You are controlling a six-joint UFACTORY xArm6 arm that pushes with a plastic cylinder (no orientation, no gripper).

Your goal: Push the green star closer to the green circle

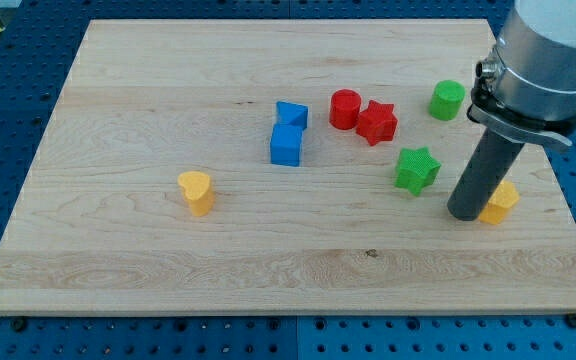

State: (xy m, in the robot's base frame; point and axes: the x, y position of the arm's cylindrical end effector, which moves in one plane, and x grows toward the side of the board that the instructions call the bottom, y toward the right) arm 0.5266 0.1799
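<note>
Robotics lab bench, blue perforated mounting table, wooden board, industrial arm, small coloured test blocks

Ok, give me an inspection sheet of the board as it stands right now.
Surface: wooden board on a blue perforated base.
Job's things: green star lies toward the view's bottom-left of the green circle, apart.
Clutter: red circle touching red star; two blue blocks together; yellow heart; yellow block.
Tool: my tip, right of the green star, beside the yellow block.
Cables: nothing seen.
Surroundings: nothing seen.
</note>
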